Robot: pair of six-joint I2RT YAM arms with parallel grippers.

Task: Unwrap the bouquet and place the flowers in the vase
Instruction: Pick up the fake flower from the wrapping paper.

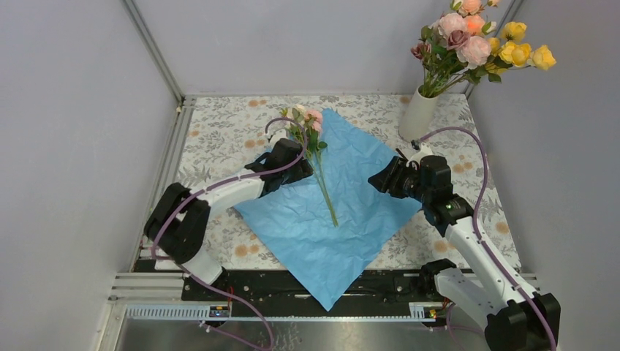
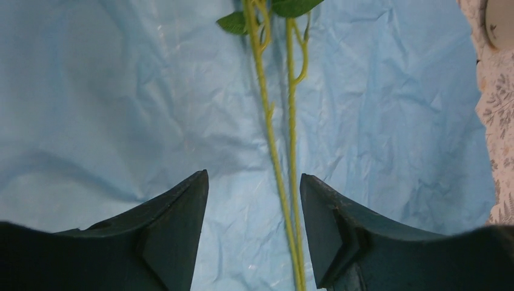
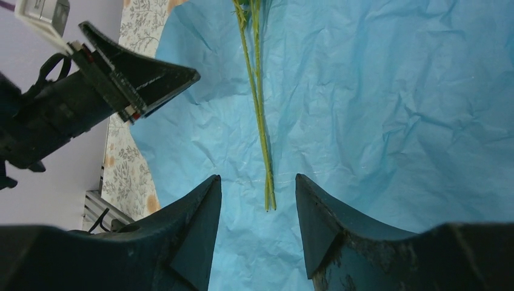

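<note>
1. Top external: shows a crinkled blue paper sheet (image 1: pixel 351 219) spread flat on the floral-print tabletop (image 1: pixel 219 135), with long-stemmed pink and cream roses (image 1: pixel 322 175) lying across it. Puts the slim cream cylindrical vase (image 1: pixel 417 115) at the far right, off the paper, holding a bunch of pink and yellow roses (image 1: pixel 471 44).
2. Left wrist: shows the left hand (image 2: pixel 253 176) spread, two thin green stems (image 2: pixel 270 133) running between its fingers; cannot tell any contact.
3. Right wrist: shows the right hand (image 3: pixel 256 177) spread, pinching nothing, above the paper near the stem ends.
</note>
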